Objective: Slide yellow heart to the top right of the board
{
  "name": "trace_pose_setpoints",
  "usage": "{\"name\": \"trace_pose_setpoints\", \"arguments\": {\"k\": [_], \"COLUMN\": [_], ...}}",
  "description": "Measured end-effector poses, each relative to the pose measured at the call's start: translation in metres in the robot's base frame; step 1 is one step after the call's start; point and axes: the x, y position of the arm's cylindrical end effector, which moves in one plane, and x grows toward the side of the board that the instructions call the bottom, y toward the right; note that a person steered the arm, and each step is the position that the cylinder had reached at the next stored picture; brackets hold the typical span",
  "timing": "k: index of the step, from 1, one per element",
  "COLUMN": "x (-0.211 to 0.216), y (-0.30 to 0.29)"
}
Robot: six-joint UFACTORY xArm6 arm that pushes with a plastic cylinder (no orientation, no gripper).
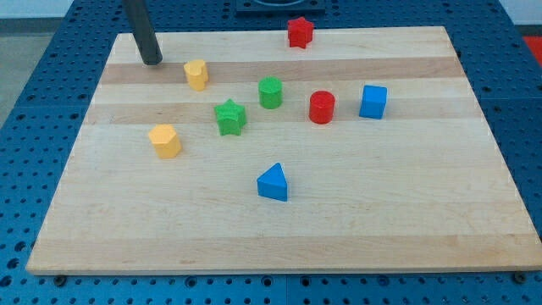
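Tip left of yellow heart, upper table.
Your dark rod's tip (152, 61) sits near the yellow heart block (196, 74) on the wooden table (381, 220); the end effector holds nothing.

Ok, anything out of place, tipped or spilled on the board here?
Nothing stands out. All eight blocks sit flat on the wooden board; only the red star sits close to the top edge. My tip rests left of the yellow heart, not touching it.

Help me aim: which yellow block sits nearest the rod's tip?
The upper yellow block, just right of my tip; the other yellow block lies lower.
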Motion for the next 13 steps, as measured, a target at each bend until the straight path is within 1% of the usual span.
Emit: {"name": "trace_pose_setpoints", "arguments": {"k": [2, 3, 4, 6, 7, 10, 11, 12, 13], "x": [0.034, 0.043, 0.043, 0.047, 0.068, 0.07, 0.064, 0.05, 0.053], "y": [0.035, 0.065, 0.088, 0.114, 0.131, 0.196, 0.213, 0.224, 0.217]}}
